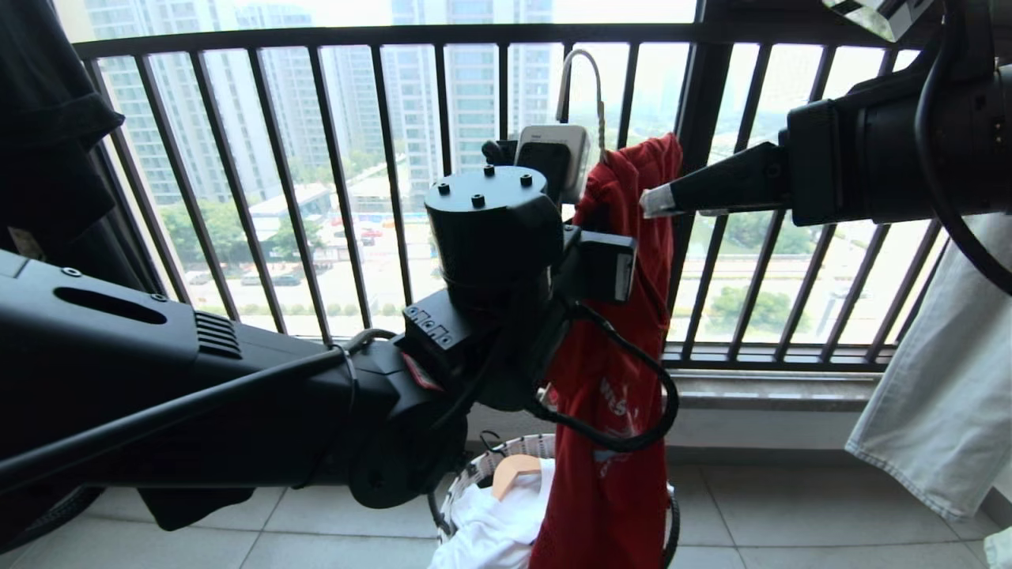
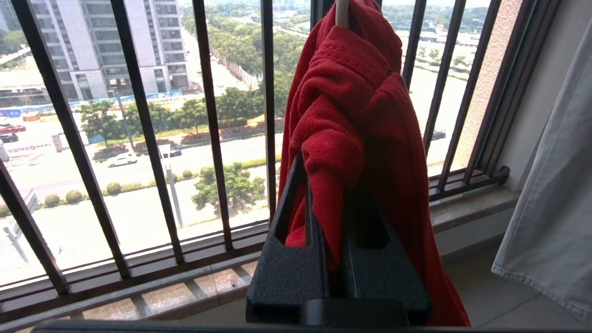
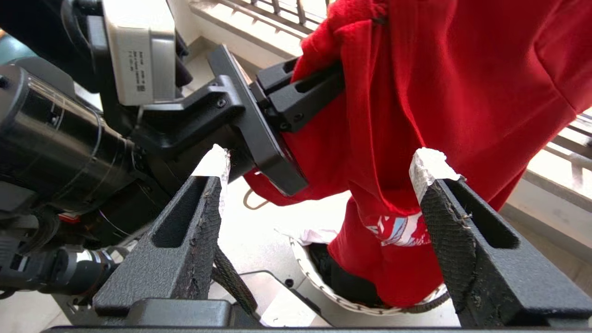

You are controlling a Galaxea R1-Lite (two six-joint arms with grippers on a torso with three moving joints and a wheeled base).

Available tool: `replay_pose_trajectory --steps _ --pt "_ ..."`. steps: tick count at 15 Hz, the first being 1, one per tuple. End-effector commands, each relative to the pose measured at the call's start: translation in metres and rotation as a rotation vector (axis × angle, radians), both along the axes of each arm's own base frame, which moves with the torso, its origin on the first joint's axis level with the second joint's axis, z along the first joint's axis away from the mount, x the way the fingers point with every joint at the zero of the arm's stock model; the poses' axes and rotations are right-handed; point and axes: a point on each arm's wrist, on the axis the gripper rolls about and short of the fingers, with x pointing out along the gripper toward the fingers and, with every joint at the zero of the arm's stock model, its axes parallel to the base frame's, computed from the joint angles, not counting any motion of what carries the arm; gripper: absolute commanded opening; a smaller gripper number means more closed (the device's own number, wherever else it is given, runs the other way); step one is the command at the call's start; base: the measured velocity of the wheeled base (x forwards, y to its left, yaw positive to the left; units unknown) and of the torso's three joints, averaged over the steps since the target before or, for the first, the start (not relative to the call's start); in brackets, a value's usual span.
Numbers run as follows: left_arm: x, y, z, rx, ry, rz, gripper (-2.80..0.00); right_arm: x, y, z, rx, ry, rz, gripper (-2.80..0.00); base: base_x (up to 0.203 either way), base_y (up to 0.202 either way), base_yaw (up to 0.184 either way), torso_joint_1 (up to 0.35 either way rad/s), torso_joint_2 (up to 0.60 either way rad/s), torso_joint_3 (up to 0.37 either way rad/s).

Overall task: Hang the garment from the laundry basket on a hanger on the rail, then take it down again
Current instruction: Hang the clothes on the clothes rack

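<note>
**Garment up high, only one pinch on it**

Far left: one black garment (image 1: 47, 158), hanging out of the way. Next: left gripper (image 2: 330, 162), squeezed tight on a bunched fold near the top of the garment (image 1: 624, 379), in front of the window bars. Down below: one laundry basket (image 1: 474, 474) on the floor, with one white T-shirt (image 1: 490, 529) and one wooden hanger (image 1: 514, 470) inside, and the red hem dangling down to it. Above the red cloth: one thin hanger (image 1: 583, 79), only its hook easy to see. Right of that: right gripper (image 3: 321, 162), spread wide, just beside the cloth, gripping nothing. Far right: one pale cloth (image 1: 941, 379).

Two grippers, but just one doing the holding.

Could slip out of that single pinch and drop back into the basket. Could also catch on the black cable (image 1: 668, 395) looped across the front and get tugged off the hanger. No rail in sight, so might mean a missed hook-up on the way up.
</note>
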Motion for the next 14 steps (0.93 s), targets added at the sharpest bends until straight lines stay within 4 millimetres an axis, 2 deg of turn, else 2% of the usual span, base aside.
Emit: replay_pose_trajectory --steps 1,3,4,10,12,14 --pt "0.0 0.003 0.003 -0.011 -0.009 0.004 -2.8 -0.01 -0.018 0.004 0.003 -0.022 -0.043 0.0 0.0 0.0 0.0 0.0 0.0 0.0" --pt "-0.004 0.009 0.011 -0.02 -0.018 -0.014 -2.8 -0.008 -0.035 0.0 -0.042 -0.039 -0.099 0.0 0.0 0.0 0.0 0.0 0.0 0.0" --pt "-0.006 0.013 0.01 -0.01 -0.016 -0.032 -2.8 -0.008 -0.041 -0.002 -0.063 -0.045 -0.115 -2.8 0.0 0.0 0.0 0.0 0.0 0.0" --pt "-0.029 0.04 0.009 0.014 0.049 -0.153 -2.8 -0.009 -0.061 0.001 -0.101 -0.085 -0.184 -2.8 0.0 0.0 0.0 0.0 0.0 0.0" --pt "-0.039 0.054 0.013 0.015 0.082 -0.23 -2.8 -0.017 -0.064 0.0 -0.134 -0.057 -0.177 -2.8 0.0 0.0 0.0 0.0 0.0 0.0" --pt "-0.049 0.067 0.008 0.02 0.146 -0.294 -2.8 -0.027 -0.067 -0.001 -0.178 -0.04 -0.153 -2.8 0.0 0.0 0.0 0.0 0.0 0.0"
